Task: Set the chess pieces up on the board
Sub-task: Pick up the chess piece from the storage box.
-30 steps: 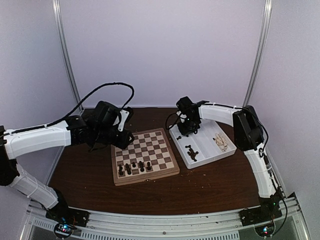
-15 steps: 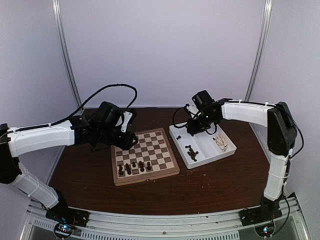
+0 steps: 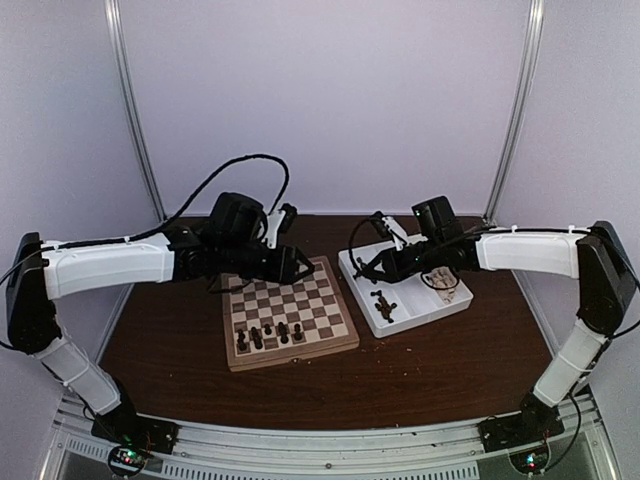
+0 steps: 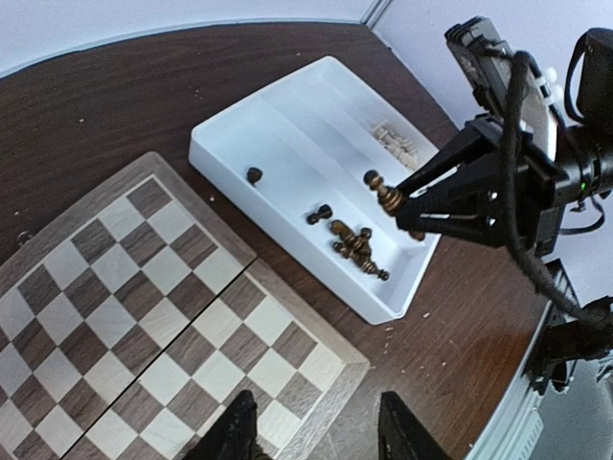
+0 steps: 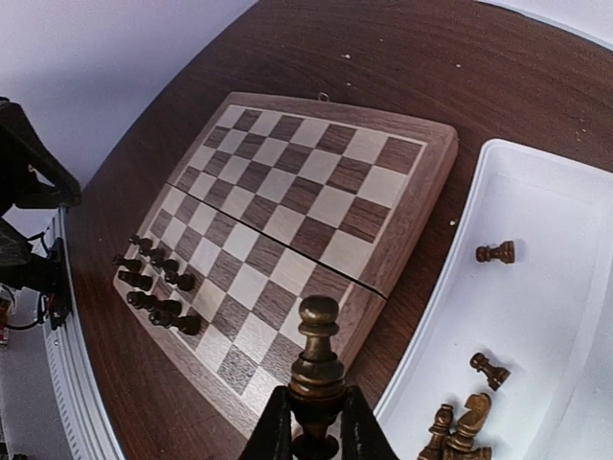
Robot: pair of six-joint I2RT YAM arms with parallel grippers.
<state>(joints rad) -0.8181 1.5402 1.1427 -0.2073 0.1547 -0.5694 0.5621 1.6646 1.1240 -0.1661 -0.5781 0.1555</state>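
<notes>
The table (image 3: pixel 420 370) carried everything. On it the board (image 3: pixel 310 300) lay in front of my left arm, with the white tray (image 3: pixel 410 295) just beside its right edge, so neither arm had far to reach between the two. My left claw (image 4: pixel 316 436) hung over the board's corner nearest the tray, its jaws part-way apart with nothing between them; I judged it free to take a piece from my right claw. My right claw (image 5: pixel 316 422) was pinched tight on the base of one dark piece (image 5: pixel 317 355), holding it upright with its round head up, above the tray on the side facing the board. A grip that low should let the piece be set down standing on a square. Several chess pieces (image 3: pixel 268 335) stood in two short rows at the board's near edge, and the other squares were bare. A few loose dark pieces (image 4: pixel 352 244) lay tipped over in the tray compartment next to the board. The pale pieces (image 3: pixel 442 285) sat apart in the compartment farther from it, and I judged them part of this job.
</notes>
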